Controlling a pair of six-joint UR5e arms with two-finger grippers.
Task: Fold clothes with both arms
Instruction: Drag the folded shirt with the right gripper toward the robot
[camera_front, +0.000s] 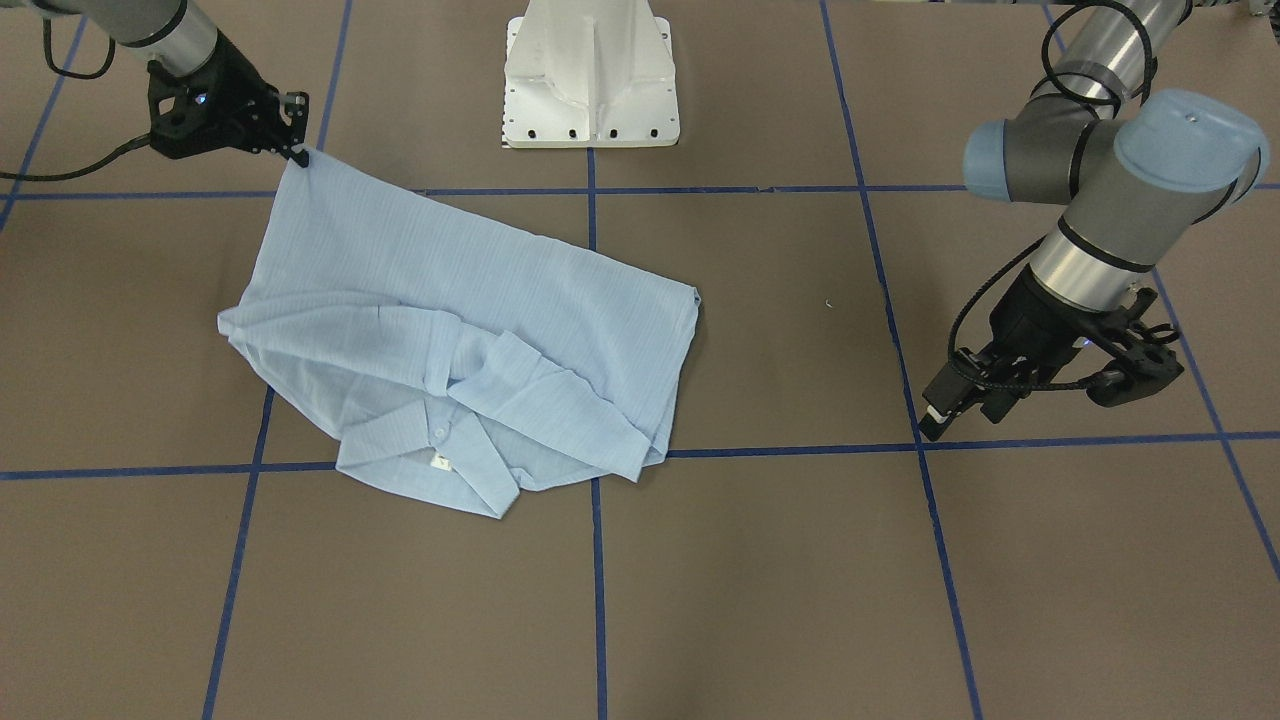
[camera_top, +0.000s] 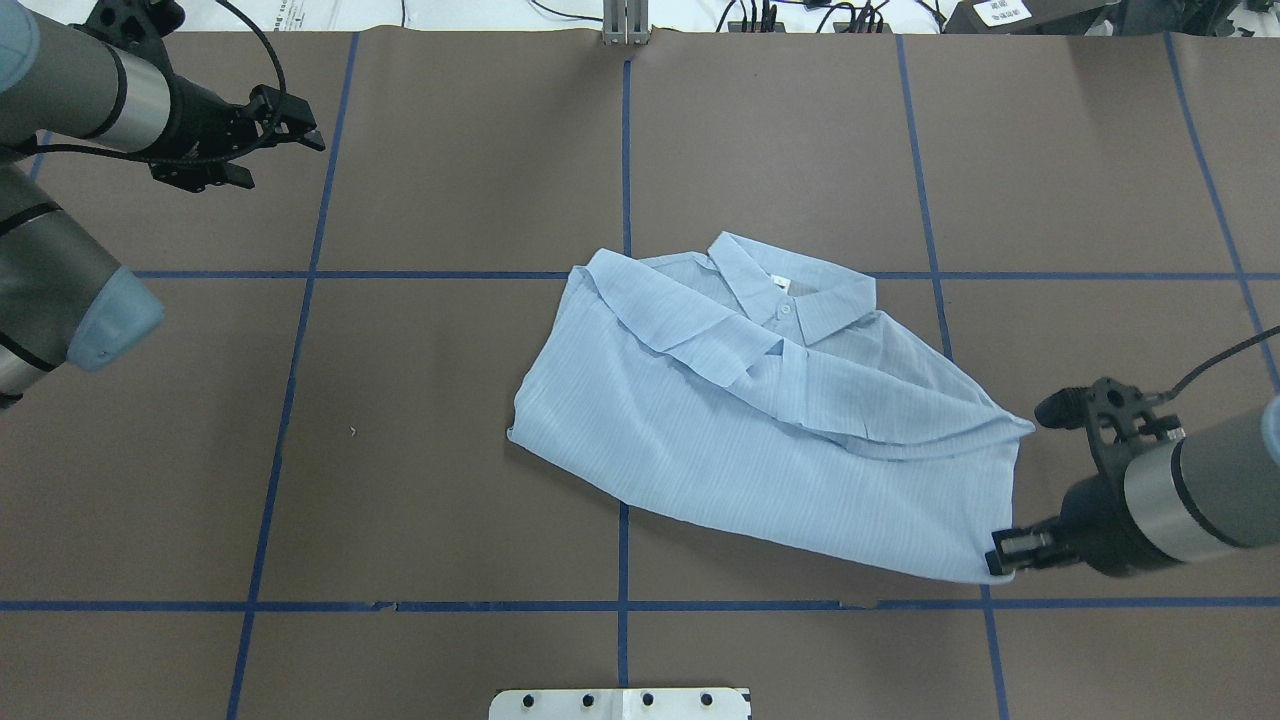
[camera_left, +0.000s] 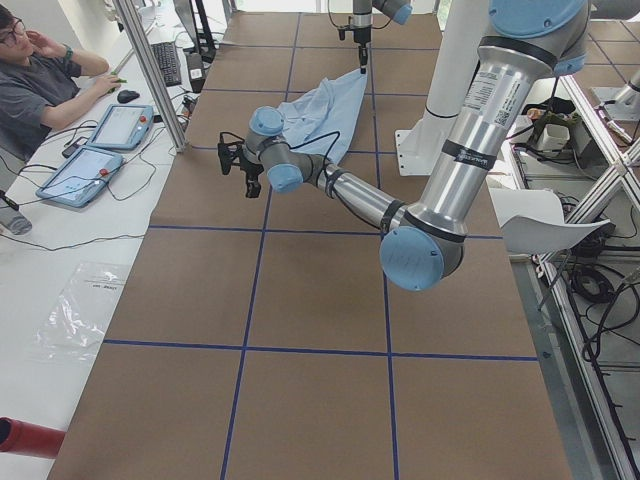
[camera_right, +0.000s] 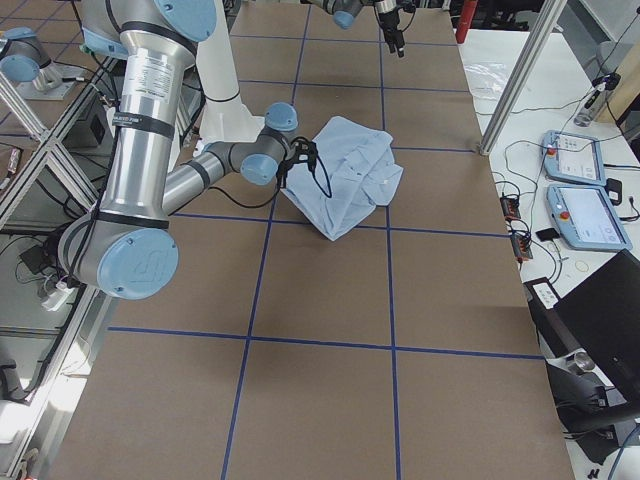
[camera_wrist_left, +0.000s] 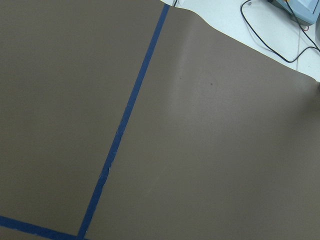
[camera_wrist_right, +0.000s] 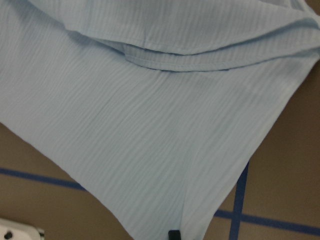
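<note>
The pale-blue shirt (camera_front: 480, 300) (camera_top: 750, 440) lies partly folded at the table's middle, with its collar (camera_top: 790, 290) and white tag (camera_front: 440, 461) on the far side from the robot. My right gripper (camera_front: 300, 152) (camera_top: 1000, 565) is shut on a hem corner near the robot's side and holds it slightly raised. The right wrist view shows the shirt's fabric (camera_wrist_right: 150, 125) draped close below. My left gripper (camera_front: 960, 410) (camera_top: 300, 125) hangs open and empty over bare table, well away from the shirt. The left wrist view shows mostly the table.
The white pedestal base (camera_front: 590, 80) stands at the robot's side of the table. Blue tape lines (camera_wrist_left: 125, 125) cross the brown table top. An operator (camera_left: 40, 80) sits beyond the far edge with tablets (camera_left: 100, 145) and cables.
</note>
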